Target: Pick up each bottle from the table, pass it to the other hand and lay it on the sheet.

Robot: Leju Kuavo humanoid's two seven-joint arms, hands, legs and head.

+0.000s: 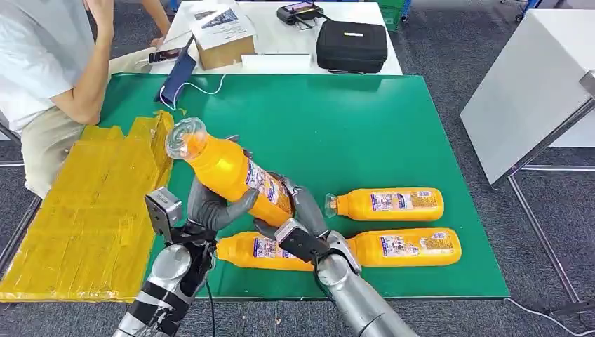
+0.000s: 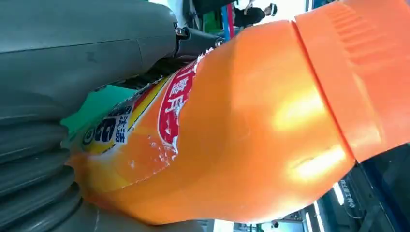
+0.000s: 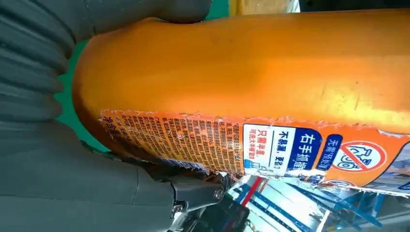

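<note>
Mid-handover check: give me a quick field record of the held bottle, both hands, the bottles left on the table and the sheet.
held bottle: orange bottle, tilted, lifted above the green table
left robot hand: grips the bottle's middle
right robot hand: grips its lower end
handover: both hands on it, not released
bottles left: three lying on the table
yellow sheet: at the table's left, no bottle on it
person: seated at far left
</note>
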